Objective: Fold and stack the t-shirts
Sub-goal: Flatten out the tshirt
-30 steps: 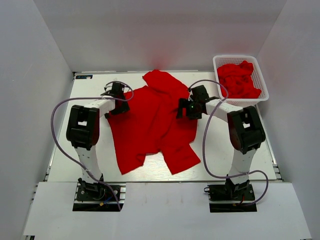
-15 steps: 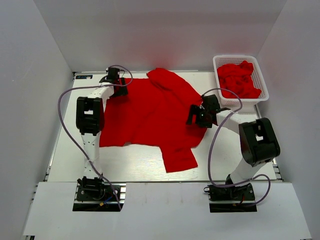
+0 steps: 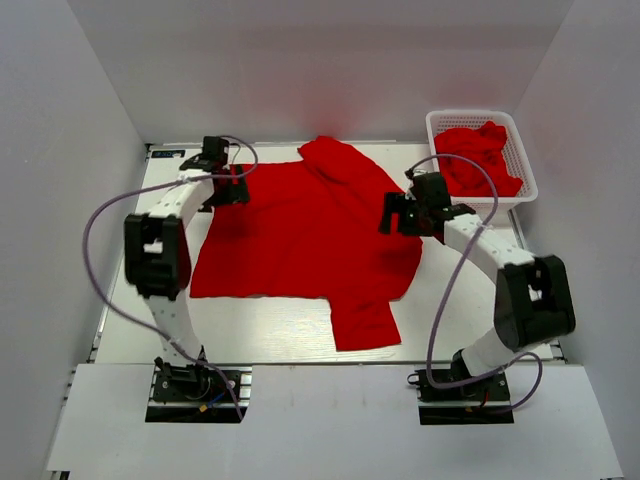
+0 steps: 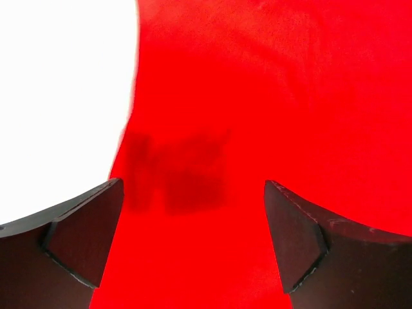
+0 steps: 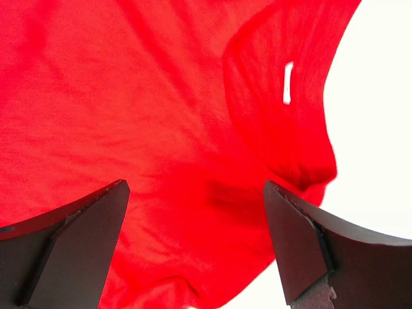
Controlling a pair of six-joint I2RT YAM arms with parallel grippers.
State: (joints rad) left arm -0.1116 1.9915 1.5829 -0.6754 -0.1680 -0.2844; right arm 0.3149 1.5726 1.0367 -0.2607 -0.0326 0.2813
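One red t-shirt (image 3: 300, 235) lies spread out on the white table (image 3: 270, 325), with a sleeve hanging toward the front (image 3: 362, 320) and a bunched part at the back (image 3: 335, 160). My left gripper (image 3: 228, 187) is open over the shirt's back left corner. In the left wrist view its jaws (image 4: 193, 238) stand wide apart above red cloth (image 4: 270, 96), holding nothing. My right gripper (image 3: 396, 214) is open over the shirt's right edge. In the right wrist view it (image 5: 196, 244) is open above wrinkled cloth (image 5: 129, 96).
A white mesh basket (image 3: 526, 178) stands at the back right with more crumpled red shirts (image 3: 478, 160) in it, close behind my right arm. Grey walls close in the table at the back and on both sides. Purple cables loop from both arms.
Both arms have swung outward and toward the back. The shirt was already spread out and now lies a little wider and flatter.
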